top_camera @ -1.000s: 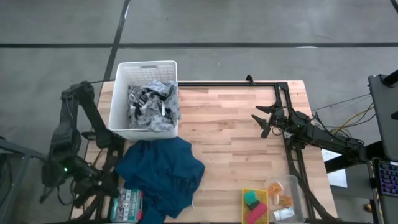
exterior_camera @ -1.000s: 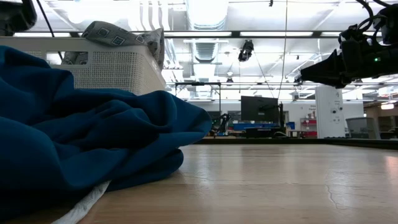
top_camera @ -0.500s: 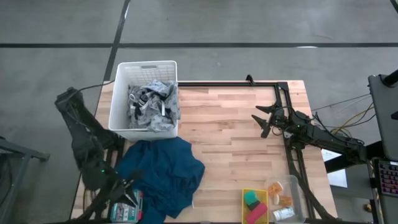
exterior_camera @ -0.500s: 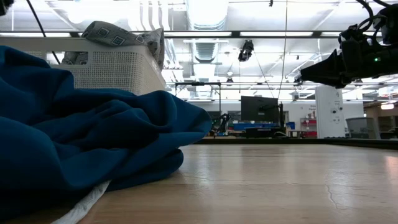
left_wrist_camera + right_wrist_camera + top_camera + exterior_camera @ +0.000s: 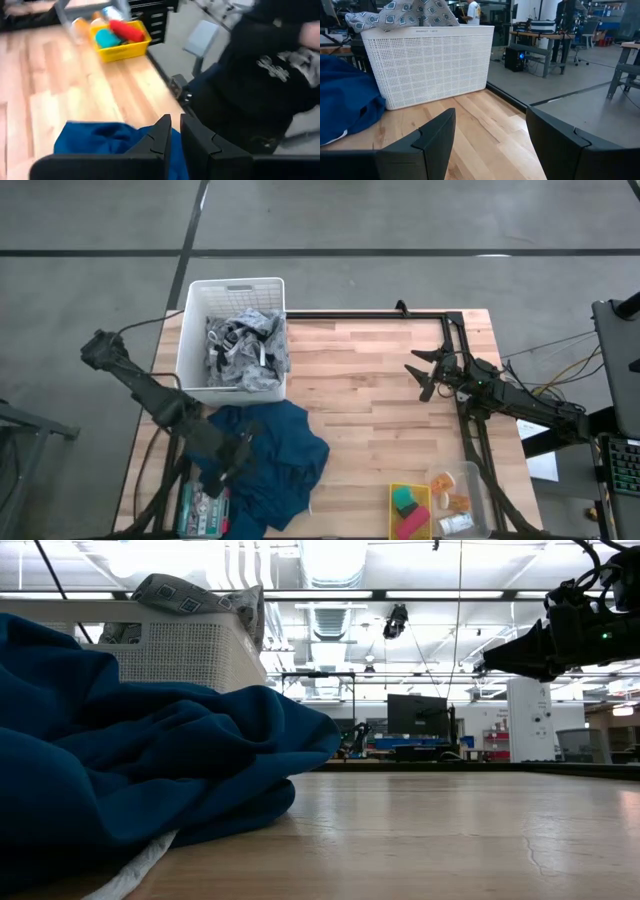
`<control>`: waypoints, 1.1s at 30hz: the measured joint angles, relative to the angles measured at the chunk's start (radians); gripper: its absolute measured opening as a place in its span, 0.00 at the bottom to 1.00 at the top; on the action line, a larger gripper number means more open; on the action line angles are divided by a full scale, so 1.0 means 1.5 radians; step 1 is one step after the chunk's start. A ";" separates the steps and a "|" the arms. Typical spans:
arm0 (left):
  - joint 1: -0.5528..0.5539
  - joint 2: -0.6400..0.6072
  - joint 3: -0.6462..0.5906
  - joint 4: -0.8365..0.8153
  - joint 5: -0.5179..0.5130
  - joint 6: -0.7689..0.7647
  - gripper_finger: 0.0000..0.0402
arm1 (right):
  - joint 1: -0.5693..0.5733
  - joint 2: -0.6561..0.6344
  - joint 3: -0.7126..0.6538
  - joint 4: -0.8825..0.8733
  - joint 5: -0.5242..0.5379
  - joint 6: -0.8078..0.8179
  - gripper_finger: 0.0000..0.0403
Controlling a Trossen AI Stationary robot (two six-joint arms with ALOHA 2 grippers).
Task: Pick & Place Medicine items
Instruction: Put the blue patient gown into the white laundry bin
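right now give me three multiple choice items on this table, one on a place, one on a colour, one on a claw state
1. Where does the white perforated plastic basket stand?
A. far left corner of the wooden table
B. near right corner
C. table centre

2. What colour is the crumpled cloth beside the basket?
A. red
B. dark blue
C. yellow

3. How does the right claw stand?
A. shut on a carton
B. open and empty
C. shut on the cloth

Answers:
1. A, the high view shows it at the far left corner.
2. B, the cloth is dark blue in the high and low views.
3. B, its fingers stand spread over bare wood in the right wrist view.
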 joint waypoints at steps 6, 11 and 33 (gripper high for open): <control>0.014 0.014 0.000 -0.006 0.020 -0.089 0.12 | 0.000 0.000 0.000 0.000 0.000 0.000 0.59; 0.015 0.034 0.000 -0.006 0.028 -0.134 0.12 | 0.000 0.000 0.000 0.000 0.000 0.001 0.59; 0.013 0.047 0.000 -0.045 0.062 -0.132 0.12 | 0.000 0.000 0.000 0.000 0.000 0.000 0.59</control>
